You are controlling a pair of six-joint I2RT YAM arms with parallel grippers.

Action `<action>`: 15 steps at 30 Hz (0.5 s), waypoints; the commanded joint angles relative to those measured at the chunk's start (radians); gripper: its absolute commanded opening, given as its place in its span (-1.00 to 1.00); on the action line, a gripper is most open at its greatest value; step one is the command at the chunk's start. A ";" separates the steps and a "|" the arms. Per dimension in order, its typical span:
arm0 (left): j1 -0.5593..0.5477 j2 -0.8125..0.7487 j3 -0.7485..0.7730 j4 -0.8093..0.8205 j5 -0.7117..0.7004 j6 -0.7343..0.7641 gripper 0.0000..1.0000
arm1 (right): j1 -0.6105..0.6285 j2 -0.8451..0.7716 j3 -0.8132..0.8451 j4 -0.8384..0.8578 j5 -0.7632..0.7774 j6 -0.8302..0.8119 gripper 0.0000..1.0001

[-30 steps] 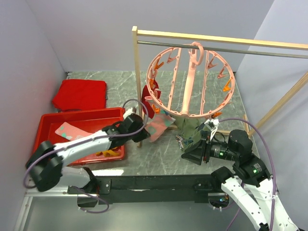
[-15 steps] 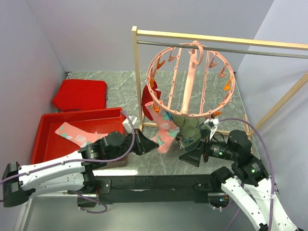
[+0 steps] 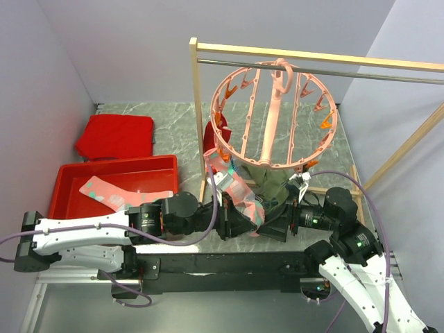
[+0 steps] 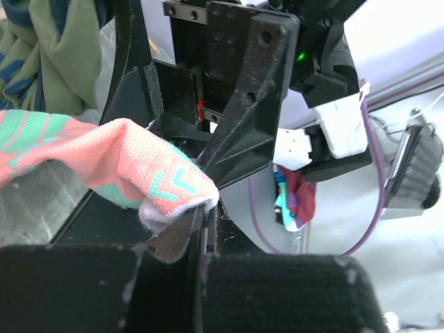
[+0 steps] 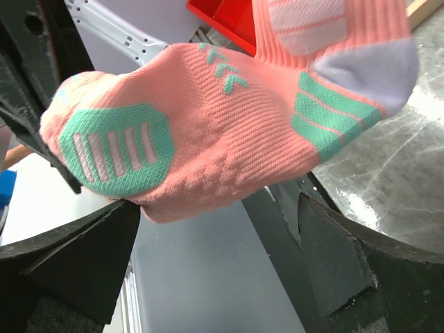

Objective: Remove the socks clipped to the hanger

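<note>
The salmon-pink round hanger (image 3: 274,114) hangs by its hook from the metal rail. A pink sock with teal marks (image 3: 237,193) stretches from the hanger's lower left rim down to my left gripper (image 3: 234,223), which is shut on its toe end. In the left wrist view the sock (image 4: 118,163) is pinched at the closed jaws of that gripper (image 4: 203,216). My right gripper (image 3: 277,225) is open right beside it. In the right wrist view the sock (image 5: 229,118) hangs just in front of the open gripper (image 5: 215,270). A red sock (image 3: 212,136) and an olive green sock (image 3: 272,186) still hang from the hanger.
A red tray (image 3: 69,182) at the left holds another pink sock (image 3: 104,193). A flat red slab (image 3: 114,135) lies behind it. The wooden rack post (image 3: 199,118) stands just left of the hanger. The two grippers nearly touch near the table's front edge.
My left arm has swung right from beside the rack post, closed on the pink sock, and pulled it up towards the front edge. The right arm barely moved.
</note>
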 commanded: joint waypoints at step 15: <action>-0.023 0.016 0.052 -0.007 -0.006 0.084 -0.98 | 0.005 -0.038 0.031 0.235 -0.129 0.083 0.68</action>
